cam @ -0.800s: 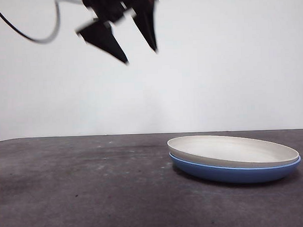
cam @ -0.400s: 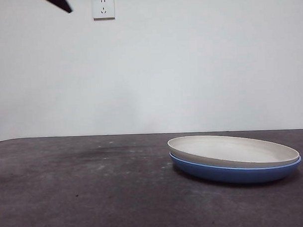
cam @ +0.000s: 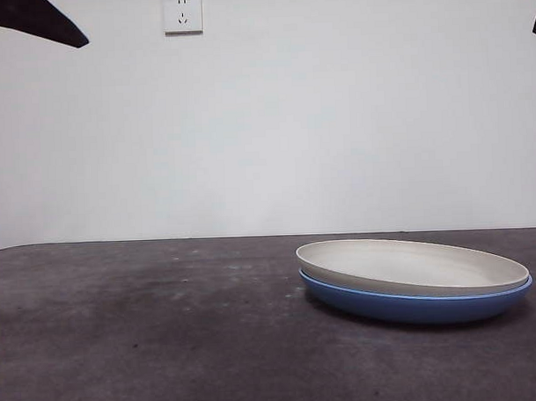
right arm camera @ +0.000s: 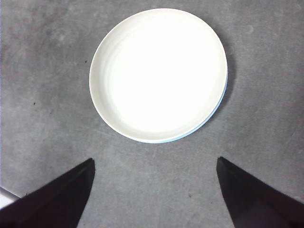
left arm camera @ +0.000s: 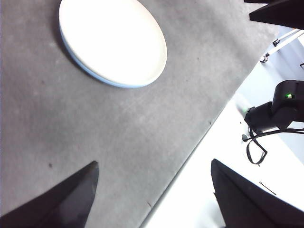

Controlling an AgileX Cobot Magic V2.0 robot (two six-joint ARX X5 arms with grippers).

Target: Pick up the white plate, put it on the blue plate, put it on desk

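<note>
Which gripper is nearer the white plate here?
Right. The right gripper hangs open above and to the right of the white plate; the left gripper, also open, is off to the side, high above the desk.

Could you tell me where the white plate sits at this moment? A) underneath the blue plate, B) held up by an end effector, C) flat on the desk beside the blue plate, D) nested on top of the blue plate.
D: the white plate rests nested in the blue plate, whose rim shows just beneath it, and neither end effector touches them.
</note>
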